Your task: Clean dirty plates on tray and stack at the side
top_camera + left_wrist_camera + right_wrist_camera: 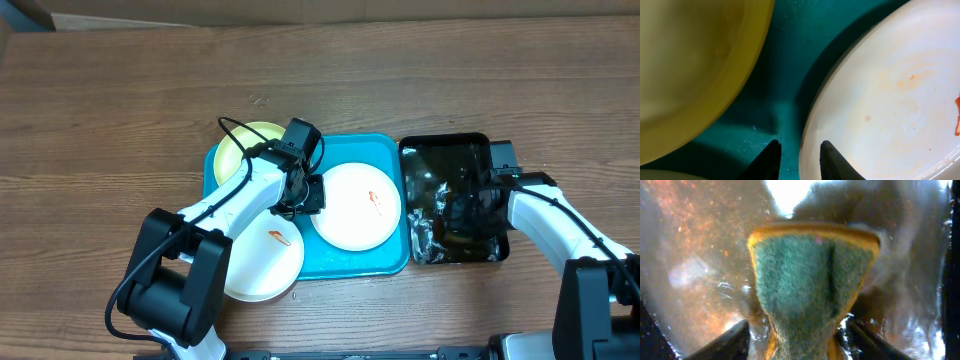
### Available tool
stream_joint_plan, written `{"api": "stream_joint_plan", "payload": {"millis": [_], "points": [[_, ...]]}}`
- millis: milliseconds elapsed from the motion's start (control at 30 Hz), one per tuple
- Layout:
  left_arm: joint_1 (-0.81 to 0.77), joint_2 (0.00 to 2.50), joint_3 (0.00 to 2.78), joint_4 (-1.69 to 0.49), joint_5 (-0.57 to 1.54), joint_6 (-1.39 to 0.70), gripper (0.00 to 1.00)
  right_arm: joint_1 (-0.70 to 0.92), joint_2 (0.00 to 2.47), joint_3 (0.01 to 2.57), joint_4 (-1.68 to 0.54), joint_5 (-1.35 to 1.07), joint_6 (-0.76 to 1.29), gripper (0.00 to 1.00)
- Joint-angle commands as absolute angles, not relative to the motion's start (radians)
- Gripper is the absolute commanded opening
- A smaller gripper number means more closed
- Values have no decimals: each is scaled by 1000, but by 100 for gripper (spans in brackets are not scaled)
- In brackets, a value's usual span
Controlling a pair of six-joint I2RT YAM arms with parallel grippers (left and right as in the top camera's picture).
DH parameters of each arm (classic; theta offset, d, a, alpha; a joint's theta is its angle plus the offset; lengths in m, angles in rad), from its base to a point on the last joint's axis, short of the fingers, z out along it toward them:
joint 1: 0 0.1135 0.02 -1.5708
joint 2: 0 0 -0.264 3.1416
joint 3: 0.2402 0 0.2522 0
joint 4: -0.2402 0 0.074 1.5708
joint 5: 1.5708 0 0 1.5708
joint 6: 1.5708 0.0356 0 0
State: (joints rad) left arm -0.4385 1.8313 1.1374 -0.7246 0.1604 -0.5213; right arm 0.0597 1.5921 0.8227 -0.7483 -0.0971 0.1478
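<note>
Overhead: turquoise tray (392,150) sat mid-desk (120,100). Three dirty plates noted. The yellow-green plate (243,142) lay in the tray's 10 o'clock corner. A white plate (355,215) with a red smear filled the 3 o'clock half. A second white plate (262,265), with an orange smear, hung over the 7 o'clock corner onto the desk.

Left tool (800,160) was low over the tray, between the yellow-green plate and the first white plate. It stood narrowly open and straddled that white plate's 9 o'clock rim, one finger (771,159) over bare tray and the other over the plate. No squeeze on the rim was evident.

A black tub (450,148) of water sat just beside the tray at 3 o'clock. Right tool (797,342) was down inside it, spread wide. The green-faced yellow sponge (810,290) stood between the fingers, with a gap on each side, so it was not gripped.
</note>
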Motion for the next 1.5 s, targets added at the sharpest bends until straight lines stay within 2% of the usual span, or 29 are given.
{"api": "stream_joint_plan", "payload": {"millis": [0,200,267,300,467,500,533,567,600,633,733,967,1167,1367,1433,1467], "points": [[-438,1838,1132,-722,154,-516,29,58,1569,867,-727,-94,141,68],[-438,1838,1132,-724,154,-516,29,59,1569,881,-749,-59,142,78],[-438,1838,1132,-724,154,-516,28,58,1569,881,-766,-41,142,88],[-438,1838,1132,-724,154,-516,27,58,1569,881,-765,-35,142,100],[-438,1838,1132,-721,154,-516,26,58,1569,881,-728,-68,142,100],[-438,1838,1132,-722,154,-516,26,59,1569,881,-720,-61,142,85],[-438,1838,1132,-722,154,-516,26,59,1569,881,-710,-52,147,63],[-438,1838,1132,-723,154,-516,26,59,1569,881,-701,-43,164,49],[-438,1838,1132,-723,154,-516,26,59,1569,881,-695,-33,177,41],[-438,1838,1132,-722,154,-516,26,59,1569,881,-690,-18,192,39],[-438,1838,1132,-720,154,-517,26,60,1569,881,-688,-11,195,44],[-438,1838,1132,-721,154,-517,27,62,1569,881,-721,22,196,44],[-438,1838,1132,-720,154,-517,30,90,1569,848,-720,22,215,55],[-438,1838,1132,-719,154,-517,30,136,1569,830,-693,23,215,45],[-438,1838,1132,-719,154,-517,30,138,1569,830,-693,39,214,35],[-438,1838,1132,-720,153,-517,30,138,1569,830,-693,53,215,25]]}}
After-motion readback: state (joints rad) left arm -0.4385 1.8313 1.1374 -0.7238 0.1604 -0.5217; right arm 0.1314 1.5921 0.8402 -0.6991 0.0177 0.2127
